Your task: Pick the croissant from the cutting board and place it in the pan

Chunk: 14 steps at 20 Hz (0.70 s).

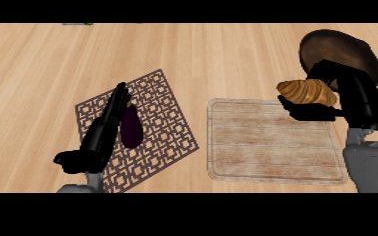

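Observation:
A golden-brown croissant (pixel 306 92) is held in my right hand (pixel 325 111), whose fingers curl round it from below and behind. It hangs above the far right corner of the pale wooden cutting board (pixel 266 150), close to the near edge of the dark brown pan (pixel 336 50) at the upper right. My right forearm covers part of the pan's rim. My left hand (pixel 103 130) rests at the lower left with its fingers straight, lying over the patterned mat.
A brown lattice-patterned mat (pixel 159 105) lies left of the board with a dark purple eggplant (pixel 131 127) on it, right beside my left hand. Light wooden counter (pixel 184 50) stretches across the back.

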{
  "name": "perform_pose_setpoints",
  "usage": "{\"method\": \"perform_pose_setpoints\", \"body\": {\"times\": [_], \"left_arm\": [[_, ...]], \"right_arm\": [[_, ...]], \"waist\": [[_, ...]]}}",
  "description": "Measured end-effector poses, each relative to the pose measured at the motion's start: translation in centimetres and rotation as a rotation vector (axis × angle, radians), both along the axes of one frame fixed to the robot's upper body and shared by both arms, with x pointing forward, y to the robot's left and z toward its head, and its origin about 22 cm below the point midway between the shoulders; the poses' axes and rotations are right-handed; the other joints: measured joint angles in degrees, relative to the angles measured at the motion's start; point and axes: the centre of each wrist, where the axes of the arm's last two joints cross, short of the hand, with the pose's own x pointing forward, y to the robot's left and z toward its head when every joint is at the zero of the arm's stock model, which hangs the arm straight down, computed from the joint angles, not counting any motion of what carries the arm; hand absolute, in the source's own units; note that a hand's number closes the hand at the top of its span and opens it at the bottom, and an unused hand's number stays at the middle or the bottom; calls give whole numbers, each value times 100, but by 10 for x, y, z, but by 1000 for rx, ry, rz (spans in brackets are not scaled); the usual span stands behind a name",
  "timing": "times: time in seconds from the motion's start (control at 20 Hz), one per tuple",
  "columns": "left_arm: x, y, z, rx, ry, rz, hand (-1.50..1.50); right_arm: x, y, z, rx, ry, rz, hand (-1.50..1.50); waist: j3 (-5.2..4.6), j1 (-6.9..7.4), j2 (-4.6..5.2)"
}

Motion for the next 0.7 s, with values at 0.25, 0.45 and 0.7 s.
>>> {"method": "perform_pose_setpoints", "body": {"times": [0.25, 0.45, 0.7], "left_arm": [[7, 0, 1, -2, -5, -6, 0], [8, 0, 1, 1, -5, -12, 0], [7, -5, 0, 0, -13, -26, 0]], "right_arm": [[27, -30, -16, 87, -26, -84, 150], [46, -70, -24, 77, -72, -143, 150], [62, -101, -37, -20, -167, -246, 150]], "waist": [[4, 38, 16], [6, 77, 30], [12, 165, 64]]}}
